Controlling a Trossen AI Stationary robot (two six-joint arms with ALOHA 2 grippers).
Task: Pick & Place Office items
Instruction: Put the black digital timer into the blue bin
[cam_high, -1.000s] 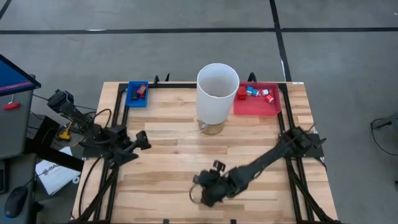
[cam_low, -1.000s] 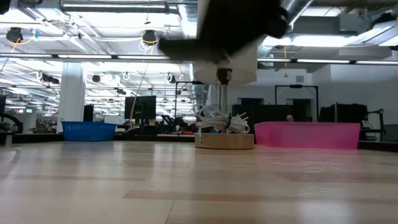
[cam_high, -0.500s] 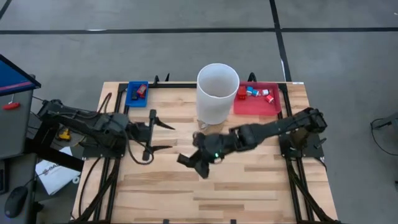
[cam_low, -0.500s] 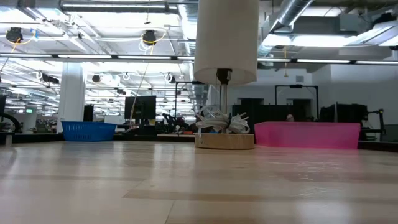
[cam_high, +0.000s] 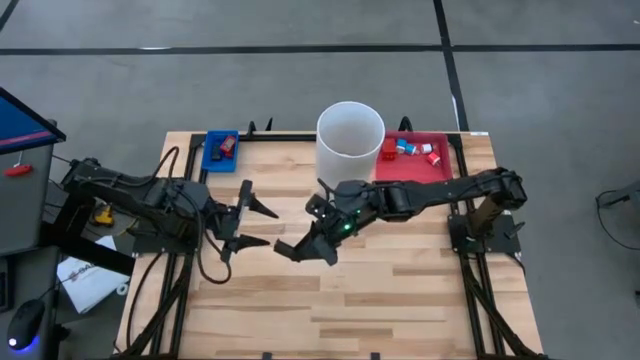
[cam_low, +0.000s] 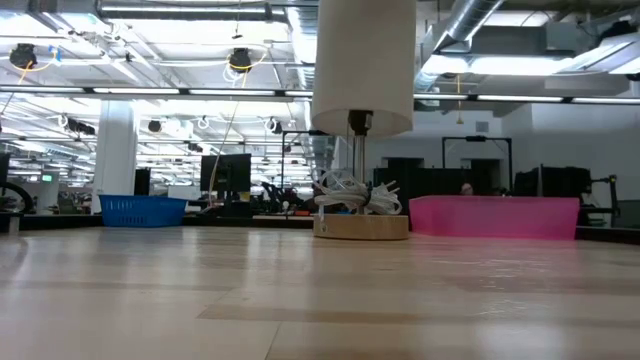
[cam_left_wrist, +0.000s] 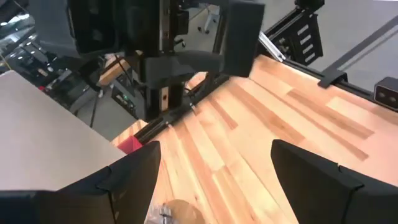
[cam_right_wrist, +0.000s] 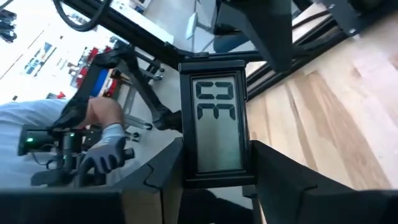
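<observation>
The right gripper (cam_high: 300, 250), pinching a flat black display-faced rectangle (cam_right_wrist: 217, 127), is swinging leftward over mid-table toward the spread-fingered left gripper (cam_high: 250, 225), suggesting a handover.

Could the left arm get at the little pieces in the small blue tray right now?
Probably yes: the left tool hangs open and empty above bare wood, the small blue tray sits at that arm's side, and nothing stands between them.

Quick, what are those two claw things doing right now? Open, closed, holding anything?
Left tool: open and empty, above the wooden table.
Right tool: closed on a flat black rectangular device with a grey display, held over the table's middle.
</observation>
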